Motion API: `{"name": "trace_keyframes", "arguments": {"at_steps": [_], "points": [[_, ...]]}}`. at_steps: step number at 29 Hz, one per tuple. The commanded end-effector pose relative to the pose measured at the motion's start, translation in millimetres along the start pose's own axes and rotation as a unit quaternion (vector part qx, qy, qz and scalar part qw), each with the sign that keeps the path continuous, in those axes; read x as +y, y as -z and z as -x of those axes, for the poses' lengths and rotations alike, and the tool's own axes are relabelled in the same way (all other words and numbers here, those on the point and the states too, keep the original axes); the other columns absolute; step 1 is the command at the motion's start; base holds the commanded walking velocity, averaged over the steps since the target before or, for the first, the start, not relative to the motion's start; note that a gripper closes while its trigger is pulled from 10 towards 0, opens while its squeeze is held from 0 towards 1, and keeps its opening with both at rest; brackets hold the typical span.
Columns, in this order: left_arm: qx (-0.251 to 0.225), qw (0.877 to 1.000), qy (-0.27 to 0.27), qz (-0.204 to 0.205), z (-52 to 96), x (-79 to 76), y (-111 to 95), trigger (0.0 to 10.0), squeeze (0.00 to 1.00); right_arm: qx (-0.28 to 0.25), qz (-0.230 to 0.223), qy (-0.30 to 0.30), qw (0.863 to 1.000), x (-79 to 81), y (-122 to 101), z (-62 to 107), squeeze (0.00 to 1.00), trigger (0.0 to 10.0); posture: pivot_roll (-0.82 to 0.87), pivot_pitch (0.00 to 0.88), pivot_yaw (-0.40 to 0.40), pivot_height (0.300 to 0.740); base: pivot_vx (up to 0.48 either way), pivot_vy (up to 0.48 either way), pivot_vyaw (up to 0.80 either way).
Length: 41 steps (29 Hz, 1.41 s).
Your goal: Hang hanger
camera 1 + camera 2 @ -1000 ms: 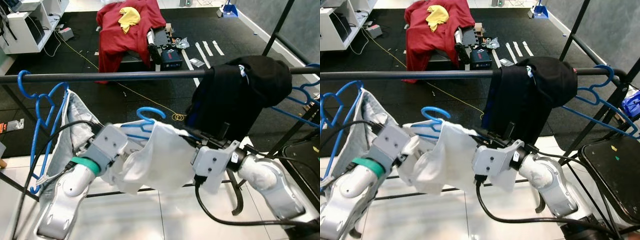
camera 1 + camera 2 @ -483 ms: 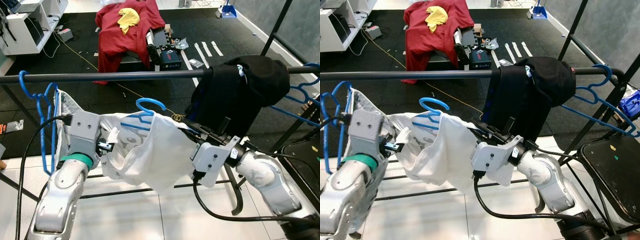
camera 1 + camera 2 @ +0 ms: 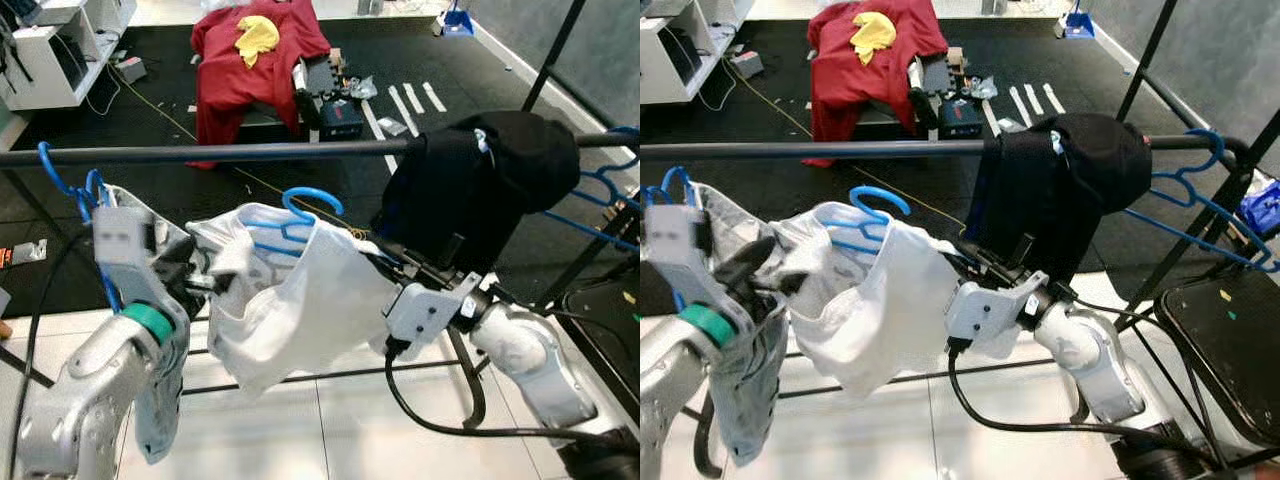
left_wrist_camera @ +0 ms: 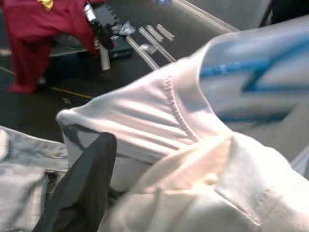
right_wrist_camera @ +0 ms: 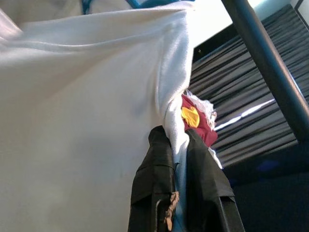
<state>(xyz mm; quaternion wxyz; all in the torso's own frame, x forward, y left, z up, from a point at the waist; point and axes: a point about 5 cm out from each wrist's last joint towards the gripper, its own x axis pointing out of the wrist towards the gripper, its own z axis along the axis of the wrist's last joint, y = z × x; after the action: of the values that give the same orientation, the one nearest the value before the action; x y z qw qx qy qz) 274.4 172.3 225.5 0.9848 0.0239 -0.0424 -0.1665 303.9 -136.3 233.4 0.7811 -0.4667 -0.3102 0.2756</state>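
white cloth of the shirt [image 3: 300, 300] drapes over your blue hanger [image 3: 300, 215], which sits just below the black rail [image 3: 250, 152] with its hook not on it. your right gripper [image 5: 176, 159] is pinched shut on the shirt's edge. your left gripper [image 3: 200, 280] touches the collar side; you cannot tell if it is closed.
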Motion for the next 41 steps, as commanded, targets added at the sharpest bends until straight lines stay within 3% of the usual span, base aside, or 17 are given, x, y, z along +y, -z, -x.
{"name": "trace_keyframes", "arguments": {"at_steps": [1, 4, 5, 7, 11, 18, 19, 22, 25, 28, 29, 31, 34, 35, 37, 38, 41], "points": [[0.013, 1.000, -0.001, -0.007, -0.5, -2.4, 4.6, 10.0, 0.00, -0.018, 0.010, 0.022, 1.000, -6.8, -4.4, -1.0, 0.00, 10.0, -0.14, 0.184, 0.086, 0.740, 0.000, 0.000, 0.00], [0.022, 0.993, -0.077, -0.088, -5.1, 11.4, 6.8, 10.0, 0.00, -0.043, 0.017, 0.045, 0.998, -14.8, -12.4, -3.4, 0.00, 10.0, -0.14, 0.181, 0.094, 0.740, 0.000, 0.000, 0.00], [0.022, 0.993, -0.077, -0.088, -5.1, 11.4, 6.8, 10.0, 0.00, -0.043, 0.017, 0.045, 0.998, -14.8, -12.4, -3.4, 0.00, 10.0, -0.14, 0.181, 0.094, 0.740, 0.000, 0.000, 0.00], [0.005, 0.975, -0.185, -0.120, -6.6, 31.4, -3.0, 10.0, 0.00, -0.076, 0.014, 0.067, 0.995, -21.9, -25.4, -6.7, 0.00, 10.0, -0.14, 0.179, 0.095, 0.740, 0.000, 0.000, 0.00], [-0.002, 0.960, -0.259, -0.109, -4.1, 46.1, -10.1, 10.0, 0.00, -0.096, 0.012, 0.077, 0.992, -22.7, -33.6, -9.3, 0.00, 10.0, -0.14, 0.177, 0.097, 0.740, 0.000, 0.000, 0.00], [-0.027, 0.949, -0.301, -0.085, -2.3, 51.9, -22.4, 10.0, 0.04, -0.094, 0.004, 0.069, 0.993, -10.8, -32.4, -9.2, 0.00, 10.0, -0.13, 0.175, 0.091, 0.740, 0.000, 0.000, 0.00], [-0.033, 0.955, -0.285, -0.080, -2.4, 49.8, -23.1, 10.0, 1.00, -0.086, 0.001, 0.063, 0.994, -6.1, -28.7, -7.5, 0.00, 10.0, -0.13, 0.176, 0.089, 0.740, 0.000, 0.000, 0.00], [-0.034, 0.964, -0.254, -0.075, -3.2, 43.9, -21.0, 10.0, 1.00, -0.078, 0.000, 0.061, 0.995, -5.4, -25.9, -6.0, 0.00, 10.0, -0.13, 0.176, 0.088, 0.740, 0.000, 0.000, 0.00], [-0.022, 0.990, -0.132, -0.034, -4.3, 22.4, -16.3, 10.0, 1.00, -0.069, 0.003, 0.061, 0.996, -7.0, -22.2, -4.2, 0.00, 10.0, -0.13, 0.178, 0.090, 0.740, 0.000, 0.000, 0.00], [-0.017, 0.995, -0.096, -0.028, -2.4, 15.8, -15.4, 10.0, 1.00, -0.068, 0.005, 0.061, 0.996, -7.4, -21.6, -3.7, 0.00, 10.0, -0.13, 0.178, 0.090, 0.740, 0.000, 0.000, 0.00], [0.008, 0.999, -0.001, -0.048, 8.1, 6.0, -9.9, 10.0, 1.00, -0.064, 0.009, 0.061, 0.996, -9.2, -19.6, -2.7, 0.00, 10.0, -0.13, 0.179, 0.089, 0.740, 0.000, 0.000, 0.00], [0.027, 0.996, 0.042, -0.078, 16.3, 5.0, -6.3, 10.0, 1.00, -0.060, 0.012, 0.061, 0.996, -10.4, -17.7, -1.7, 0.00, 10.0, -0.12, 0.178, 0.089, 0.740, 0.000, 0.000, 0.00], [0.030, 0.995, 0.044, -0.088, 17.8, 6.3, -5.9, 10.0, 1.00, -0.060, 0.013, 0.061, 0.996, -10.5, -17.3, -1.4, 0.00, 10.0, -0.12, 0.178, 0.089, 0.740, 0.000, 0.000, 0.00], [0.034, 0.993, 0.044, -0.109, 18.8, 10.4, -4.6, 10.0, 0.00, -0.060, 0.013, 0.061, 0.996, -10.5, -17.2, -1.5, 0.00, 10.0, -0.12, 0.178, 0.089, 0.740, 0.000, 0.000, 0.00], [0.038, 0.991, 0.045, -0.124, 19.6, 13.4, -3.7, 10.0, 0.00, -0.059, 0.014, 0.061, 0.996, -10.5, -17.2, -1.7, 0.00, 10.0, -0.12, 0.178, 0.089, 0.740, 0.000, 0.000, 0.00], [0.057, 0.981, 0.060, -0.173, 25.8, 21.9, 2.8, 10.0, 0.00, -0.060, 0.015, 0.062, 0.996, -11.2, -17.2, -1.9, 0.00, 10.0, -0.12, 0.178, 0.089, 0.740, 0.000, 0.000, 0.00], [0.086, 0.967, 0.116, -0.208, 38.2, 25.4, 8.2, 10.0, 0.00, -0.059, 0.019, 0.064, 0.996, -13.1, -17.0, -1.6, 0.00, 10.0, -0.12, 0.178, 0.090, 0.740, 0.000, 0.000, 0.00]]}}
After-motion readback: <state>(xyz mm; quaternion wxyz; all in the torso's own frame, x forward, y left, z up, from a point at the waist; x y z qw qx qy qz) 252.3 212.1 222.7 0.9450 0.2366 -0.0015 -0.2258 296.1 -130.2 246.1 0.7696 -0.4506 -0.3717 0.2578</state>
